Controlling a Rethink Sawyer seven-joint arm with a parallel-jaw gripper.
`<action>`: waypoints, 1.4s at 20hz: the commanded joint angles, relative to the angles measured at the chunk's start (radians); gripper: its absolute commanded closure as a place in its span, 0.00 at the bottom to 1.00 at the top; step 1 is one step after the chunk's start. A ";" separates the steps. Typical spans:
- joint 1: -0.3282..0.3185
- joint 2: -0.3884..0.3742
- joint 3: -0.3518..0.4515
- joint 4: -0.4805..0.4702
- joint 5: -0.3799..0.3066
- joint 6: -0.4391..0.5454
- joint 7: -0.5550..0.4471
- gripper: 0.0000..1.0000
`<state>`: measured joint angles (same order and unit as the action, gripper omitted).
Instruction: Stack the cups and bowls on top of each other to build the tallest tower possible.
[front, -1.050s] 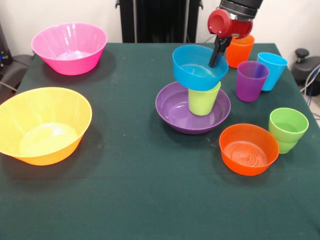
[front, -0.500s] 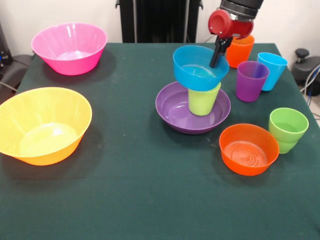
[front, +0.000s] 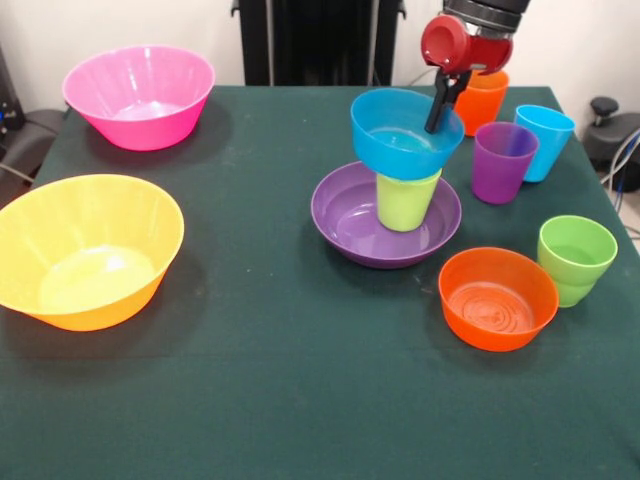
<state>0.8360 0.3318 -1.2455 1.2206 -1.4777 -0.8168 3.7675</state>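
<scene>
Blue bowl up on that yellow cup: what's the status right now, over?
Gripper at the small blue bowl's rim. Bowl sits atop lime-yellow cup in wide purple bowl. Nothing in the way.

Purple cup (front: 504, 161), light blue cup (front: 544, 141) and orange cup (front: 480, 100) crowded just beside the tower (front: 392, 190); the surface (front: 270, 330) between it and the yellow-orange bowl (front: 88, 250) lay open.
</scene>
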 joint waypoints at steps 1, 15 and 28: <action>0.002 -0.019 0.149 -0.098 0.068 0.020 0.199 1.00; 0.003 0.008 0.147 -0.113 0.041 -0.001 0.244 1.00; 0.005 0.033 0.136 -0.122 0.018 -0.022 0.272 1.00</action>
<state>0.8360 0.3130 -1.2455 1.2203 -1.4708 -0.8168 3.7675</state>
